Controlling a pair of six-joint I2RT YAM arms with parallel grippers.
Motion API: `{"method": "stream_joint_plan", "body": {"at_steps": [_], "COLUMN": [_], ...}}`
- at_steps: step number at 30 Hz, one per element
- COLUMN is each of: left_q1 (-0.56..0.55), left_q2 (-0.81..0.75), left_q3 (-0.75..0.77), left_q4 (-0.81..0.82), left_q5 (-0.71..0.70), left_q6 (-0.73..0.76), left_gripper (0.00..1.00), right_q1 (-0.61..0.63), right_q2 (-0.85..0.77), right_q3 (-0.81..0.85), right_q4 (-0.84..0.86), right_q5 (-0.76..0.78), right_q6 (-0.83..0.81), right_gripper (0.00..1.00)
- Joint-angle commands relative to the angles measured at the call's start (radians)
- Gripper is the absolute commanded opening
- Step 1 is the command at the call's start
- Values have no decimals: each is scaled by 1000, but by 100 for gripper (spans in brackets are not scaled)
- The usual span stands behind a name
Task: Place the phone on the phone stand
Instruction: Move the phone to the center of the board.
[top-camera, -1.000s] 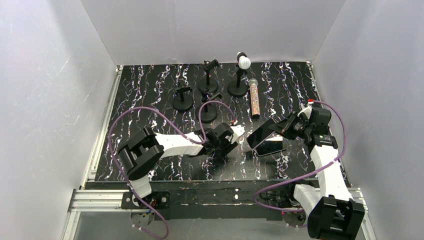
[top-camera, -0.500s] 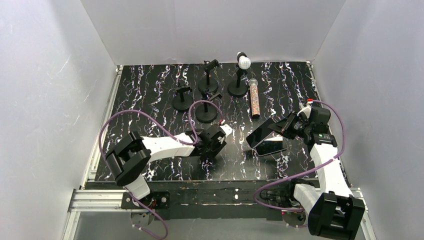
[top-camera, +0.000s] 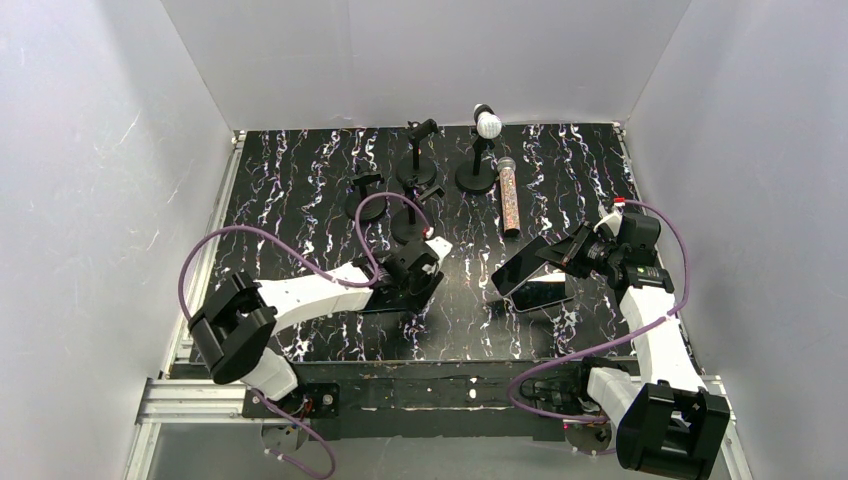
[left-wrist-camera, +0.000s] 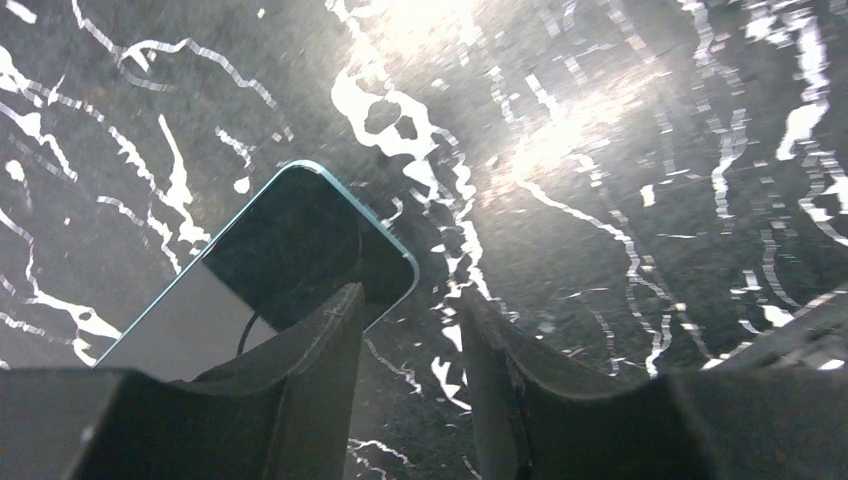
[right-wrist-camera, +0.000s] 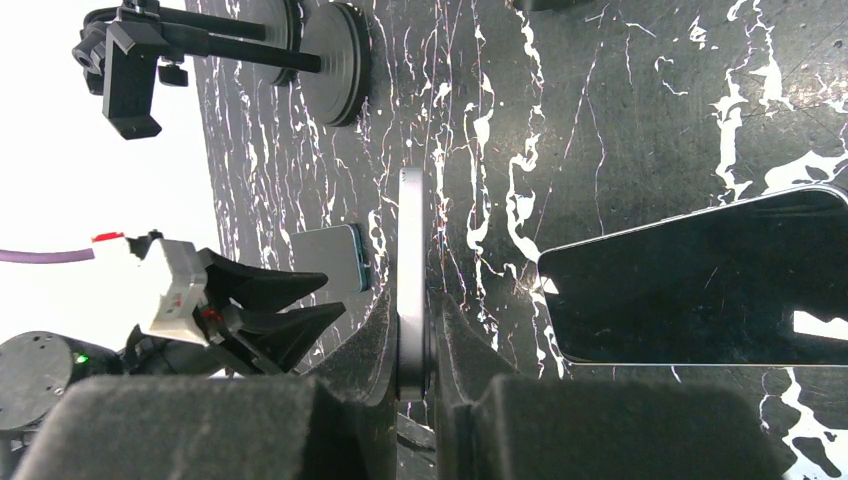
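My right gripper (right-wrist-camera: 412, 300) is shut on a silver-edged phone (right-wrist-camera: 411, 230), held edge-on and tilted above the table (top-camera: 525, 262). A second dark phone (right-wrist-camera: 700, 280) lies flat beneath it (top-camera: 545, 296). A teal-edged phone (left-wrist-camera: 290, 265) lies flat under my left gripper (left-wrist-camera: 410, 295), which is open with only table between its fingers; the left finger (left-wrist-camera: 320, 350) hangs over that phone's corner. Black phone stands (top-camera: 365, 197) with round bases stand at the back; one clamp head (right-wrist-camera: 130, 70) shows in the right wrist view.
A white-headed microphone (top-camera: 487, 123) sits on a stand at the back. A glittery microphone (top-camera: 508, 196) lies flat beside it. Purple cables (top-camera: 290, 240) loop over the left arm. White walls close in the table on three sides.
My left arm has drawn back to the left, away from the right gripper, and its jaws have narrowed a little. The right gripper and its phone have hardly moved.
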Motion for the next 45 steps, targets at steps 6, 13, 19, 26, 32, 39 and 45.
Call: {"method": "stream_joint_plan", "body": {"at_steps": [6,13,19,26,32,39,45], "left_q1": [-20,-34,-35,-33,-20,2,12], "left_q2": [88,201,215,244,243,210,149], "left_q3": [135,200,166,170,147,109,80], "left_q4": [97,33,21,-22,-24,-64,-147], "left_q5": [109,-96,-217,-261,-259,-299,-362], "left_q6": [-75,-332,-456,-482,-508,-559,-613], "left_gripper": [16,0,0,0,0,0,0], "right_q1": [-6,-7,-6,-6,-6,-6,-6], "right_q2": [-9,-8,1,3,3,3,4], "right_q3": [5,8,6,7,9,12,8], "right_q4": [59,48,56,56,54,54,61], "right_q5": [-38,-32,-35,-36,-34,-35,-38], "right_q6": [15,3,2,2,3,1,5], "right_gripper": [1,1,1,1,1,1,1]}}
